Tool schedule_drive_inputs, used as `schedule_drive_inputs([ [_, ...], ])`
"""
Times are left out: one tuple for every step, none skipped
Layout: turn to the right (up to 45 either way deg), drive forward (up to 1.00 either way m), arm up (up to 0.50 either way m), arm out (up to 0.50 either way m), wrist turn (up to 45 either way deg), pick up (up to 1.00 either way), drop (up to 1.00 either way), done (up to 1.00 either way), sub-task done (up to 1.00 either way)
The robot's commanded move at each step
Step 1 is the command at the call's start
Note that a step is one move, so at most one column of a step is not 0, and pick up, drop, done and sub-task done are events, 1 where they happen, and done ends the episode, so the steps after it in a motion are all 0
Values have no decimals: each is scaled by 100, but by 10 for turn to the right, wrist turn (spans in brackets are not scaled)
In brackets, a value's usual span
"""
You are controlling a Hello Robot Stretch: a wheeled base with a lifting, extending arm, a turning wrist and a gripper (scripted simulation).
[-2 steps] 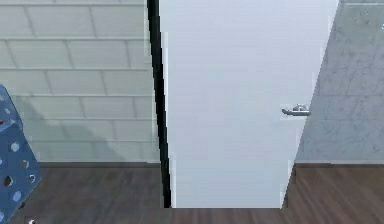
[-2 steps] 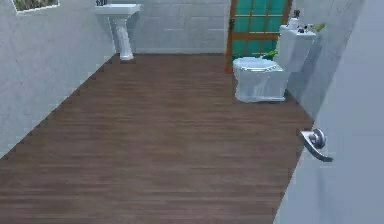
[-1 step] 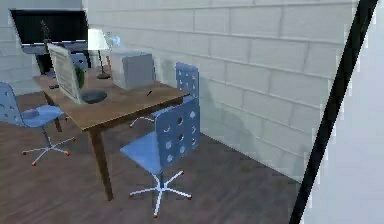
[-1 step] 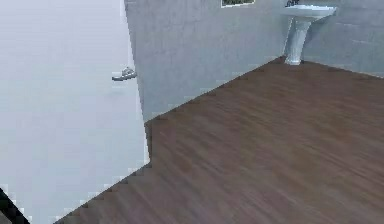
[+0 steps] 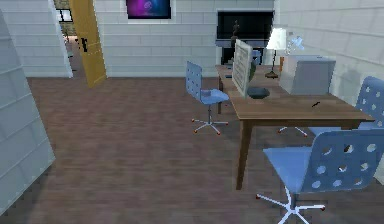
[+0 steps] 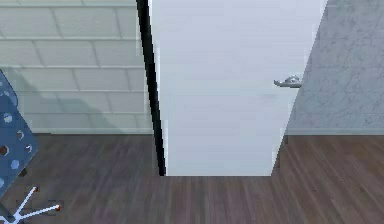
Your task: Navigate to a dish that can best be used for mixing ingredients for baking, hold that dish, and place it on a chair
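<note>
Chairs in pale blue perforated plastic sit around the brown wooden desk at frame right, pulled up for working; pincer state, can't tell.

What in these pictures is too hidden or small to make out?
Forward view: small dark thing on the desk, too small to name.
Forward view: right chair, cut by the edge.
Arm side view: chair, cut by the left edge; door hides what lies behind.

floor lies bare at the forward view's left and middle; desk and chairs crowd its right. a door blocks the arm side view's centre.
</note>
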Motion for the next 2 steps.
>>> schedule_drive_inputs([
  [-30, 0, 0, 0, 0, 0, 0, 0, 0],
  [0, 45, 0, 0, 0, 0, 0, 0, 0],
])
